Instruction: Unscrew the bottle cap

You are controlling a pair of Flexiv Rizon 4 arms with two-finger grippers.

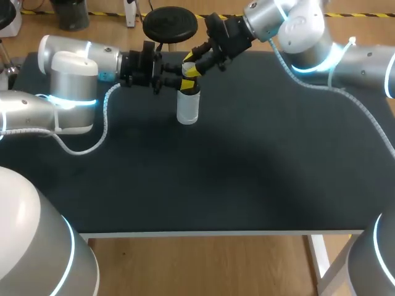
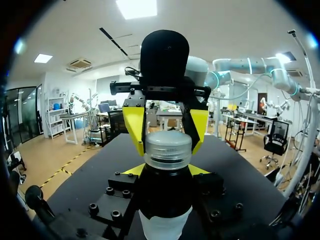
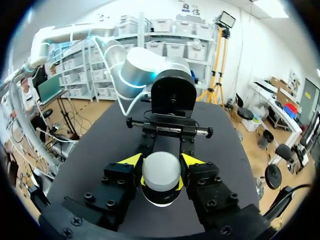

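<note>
Dark tabletop (image 1: 247, 172) all round, and the action sits over its far side, left of the middle. The bottle (image 1: 187, 110) stands upright there, pale body below and both arms meeting at its top. I cannot tell whether its base rests on the surface or hangs just off it.

The left gripper (image 1: 185, 86) comes in from the side with its yellow tips pressed against the neck from both sides, just under the cap (image 2: 167, 149). The right gripper (image 1: 189, 65) comes down from behind. In its own wrist view the pale cap sits squarely between its two tips, which touch either side of it, so that is a pinch on the cap.

So the hold is set, and the twist looks like the step in hand. What could spoil it? If the lower hold is weak, the whole bottle turns with the cap and nothing loosens. If the upper pinch is light, the tips skid round the ribbed rim. The two grippers also sit very near each other, one just above the other. A wide wrist turn could knock finger against finger and tilt the bottle. Once the thread lets go, a loose pinch could drop the cap onto the table.
</note>
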